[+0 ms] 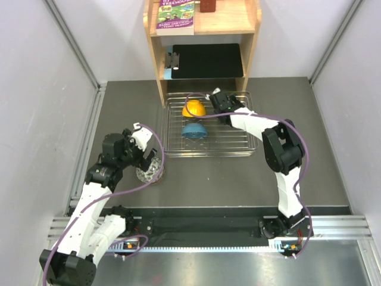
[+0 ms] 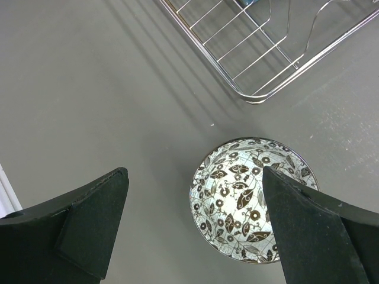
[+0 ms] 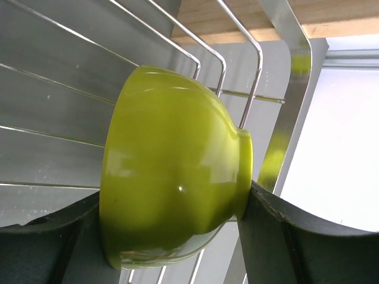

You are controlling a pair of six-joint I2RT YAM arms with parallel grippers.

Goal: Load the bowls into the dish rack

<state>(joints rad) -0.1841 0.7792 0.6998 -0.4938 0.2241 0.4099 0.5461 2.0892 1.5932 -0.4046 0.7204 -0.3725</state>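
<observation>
The silver wire dish rack [image 1: 238,146] stands at the middle back of the table. An orange bowl [image 1: 194,109] and a blue bowl [image 1: 194,130] stand on edge among its tines. My right gripper [image 1: 216,106] is over the rack's back part, shut on a lime-green bowl [image 3: 172,148]. It holds the bowl on its side, one finger at the rim and one at the foot, against the rack wires [image 3: 254,77]. A white bowl with a dark leaf pattern [image 2: 254,198] sits upright on the table left of the rack. My left gripper [image 2: 195,177] hangs open above it, touching nothing.
A wooden shelf unit [image 1: 159,65] stands right behind the rack, with a book [image 1: 177,15] on top and a black clipboard [image 1: 208,59] below. The rack's near corner [image 2: 260,94] lies close to the patterned bowl. Grey walls close in both sides.
</observation>
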